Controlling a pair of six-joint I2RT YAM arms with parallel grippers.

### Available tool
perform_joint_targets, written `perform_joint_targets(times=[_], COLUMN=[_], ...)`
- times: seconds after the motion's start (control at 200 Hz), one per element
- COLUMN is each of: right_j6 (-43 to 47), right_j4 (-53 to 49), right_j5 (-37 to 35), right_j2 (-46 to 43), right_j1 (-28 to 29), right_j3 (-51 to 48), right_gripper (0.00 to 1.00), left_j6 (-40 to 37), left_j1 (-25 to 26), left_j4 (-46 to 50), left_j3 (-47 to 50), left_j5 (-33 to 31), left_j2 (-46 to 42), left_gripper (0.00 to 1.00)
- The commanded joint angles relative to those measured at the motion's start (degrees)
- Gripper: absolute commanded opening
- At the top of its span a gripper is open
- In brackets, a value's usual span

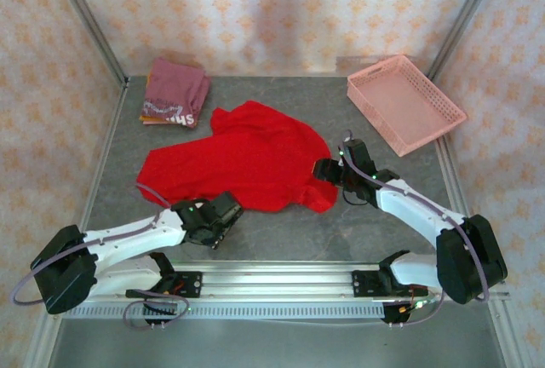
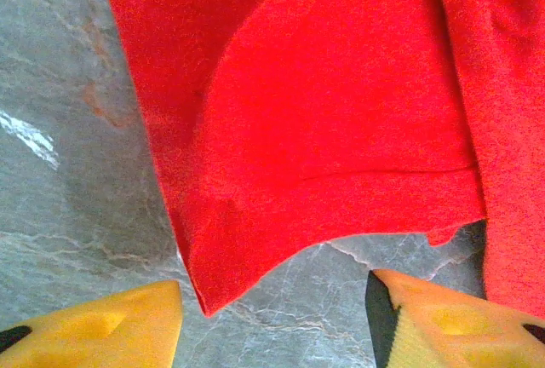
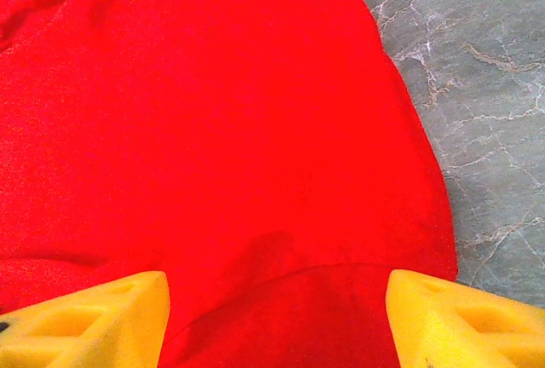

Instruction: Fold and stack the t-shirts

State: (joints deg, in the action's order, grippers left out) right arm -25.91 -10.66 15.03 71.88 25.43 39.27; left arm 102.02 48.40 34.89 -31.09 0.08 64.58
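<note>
Red t-shirt [image 1: 247, 159] lies unfolded between our left gripper [image 2: 274, 290] and right gripper [image 3: 277, 276], both spread apart, so we judge pinching its edges comes next.

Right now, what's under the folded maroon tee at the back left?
An orange tee: only its edge peeks out below the maroon tee. The rest, and anything beneath it, is covered.
</note>
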Motion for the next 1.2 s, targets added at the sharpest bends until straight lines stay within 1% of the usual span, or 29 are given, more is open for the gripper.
perform_joint_targets(times=[0.0, 0.06, 0.15, 0.265, 0.295, 0.39, 0.435, 0.47, 0.56, 0.645, 0.746, 0.851, 0.971, 1.121, 1.171, 1.191], right_j6=[-0.9, -1.0, -0.9, -2.0, -2.5, -5.4, -6.6, -7.0, -5.8, -3.4, -1.8, -0.8, 0.1, 0.9, 0.8, 0.6], right_j4=[1.5, 1.5, 1.0, -0.2, -0.4, -0.8, -1.0, -1.2, -0.5, 0.0, 0.4, 2.2, 2.9, 4.4, 5.4, 5.9], right_j5=[0.5, 0.6, -0.1, -1.6, -2.2, -4.6, -4.8, -4.4, -2.9, -2.4, -2.8, -1.9, -1.7, -2.2, -1.4, -1.1], right_j2=[0.9, 1.1, 0.9, -0.6, -1.4, -3.1, -3.2, -2.7, 0.1, 4.9, 11.7, 18.1, 24.2, 29.5, 31.0, 31.5], right_j1=[-0.3, -0.3, -0.3, -0.3, -0.2, -0.9, -1.8, -2.6, -3.5, -3.6, -3.9, -4.0, -4.5, -6.6, -7.8, -8.2], right_j3=[1.3, 1.5, 1.5, 1.0, 0.5, -1.5, -2.1, -2.3, -1.6, 1.1, 5.0, 8.1, 11.8, 15.8, 17.1, 17.5], right_gripper=[0.68, 0.68, 0.68, 0.68, 0.68, 0.67, 0.67, 0.67, 0.67, 0.65, 0.57, 0.51, 0.36, 0.08, 0.0, 0.0], left_j6=[3.1, 3.6, 3.9, 3.7, 3.7, 3.3, 2.8, 2.6, 1.8, 0.8, -0.7, -1.0, -1.1, -2.3, -2.5, -2.6], left_j1=[0.4, 0.4, 0.3, -0.7, -0.9, -1.3, -1.3, -1.4, -1.7, -1.8, -1.7, -1.8, -1.9, -2.0, -2.0, -2.0], left_j4=[-2.0, -3.1, -3.7, -5.0, -5.5, -6.3, -5.9, -5.3, -3.0, 0.7, 7.5, 13.4, 21.0, 31.2, 33.0, 33.5], left_j3=[1.0, 1.4, 2.0, 3.0, 3.4, 4.3, 4.6, 4.9, 5.7, 6.0, 5.6, 6.3, 6.7, 5.8, 5.7, 5.7], left_j5=[1.1, 1.0, -1.1, -2.6, -2.5, -3.1, -3.6, -3.9, -4.9, -5.8, -7.4, -7.6, -8.9, -11.4, -11.7, -11.7], left_j2=[1.0, 1.9, 2.5, 3.1, 3.3, 3.7, 3.4, 3.0, 0.9, -1.7, -4.8, -9.5, -16.8, -23.7, -24.9, -25.2], left_gripper=[0.57, 0.55, 0.51, 0.42, 0.38, 0.17, 0.06, 0.0, 0.0, 0.0, 0.0, 0.0, 0.0, 0.0, 0.0, 0.0])
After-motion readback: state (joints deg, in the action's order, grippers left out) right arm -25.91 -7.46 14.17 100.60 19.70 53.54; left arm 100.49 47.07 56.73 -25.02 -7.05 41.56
